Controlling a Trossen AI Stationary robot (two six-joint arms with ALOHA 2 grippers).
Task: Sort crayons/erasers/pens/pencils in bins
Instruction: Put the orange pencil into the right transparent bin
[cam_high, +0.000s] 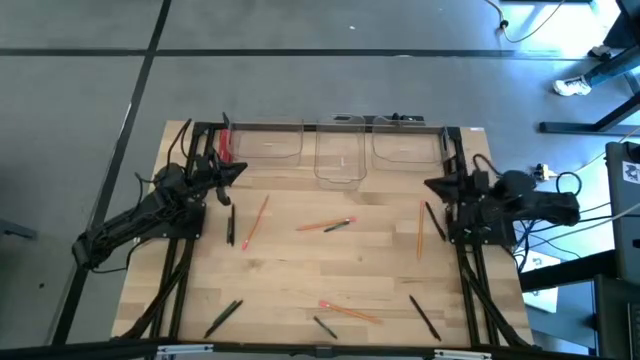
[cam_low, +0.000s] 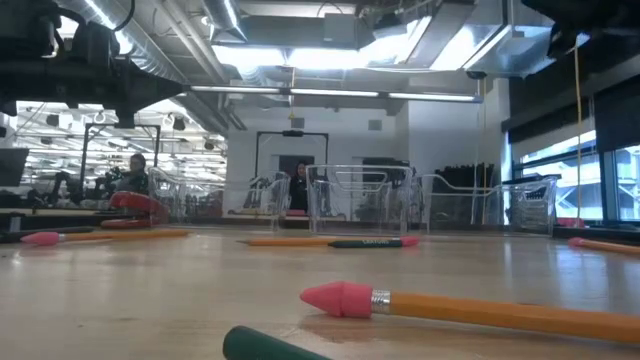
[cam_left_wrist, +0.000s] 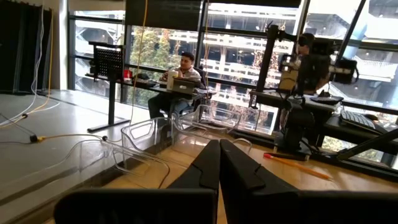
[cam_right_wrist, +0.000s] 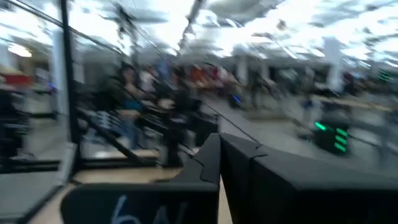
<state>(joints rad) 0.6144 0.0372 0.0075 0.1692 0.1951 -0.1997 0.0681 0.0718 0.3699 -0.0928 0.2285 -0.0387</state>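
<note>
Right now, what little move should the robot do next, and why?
Probably the left gripper should open and dip toward the black pen just beside it. Both grippers, left and right, are shut and hold nothing, the three bins look empty, and pencils and crayons lie scattered on the table.

Left arm folded low along the left edge of the counter (cam_high: 330, 270), forearm angled up toward the far side. Left claw (cam_high: 238, 170) at its tip, empty, fingers (cam_left_wrist: 208, 165) pressed together. Right arm folded at the right edge, mirrored, pointing inward. Right claw (cam_high: 432, 186) empty, fingers (cam_right_wrist: 214, 155) closed flat against each other. Claws well apart, facing across the counter.
</note>
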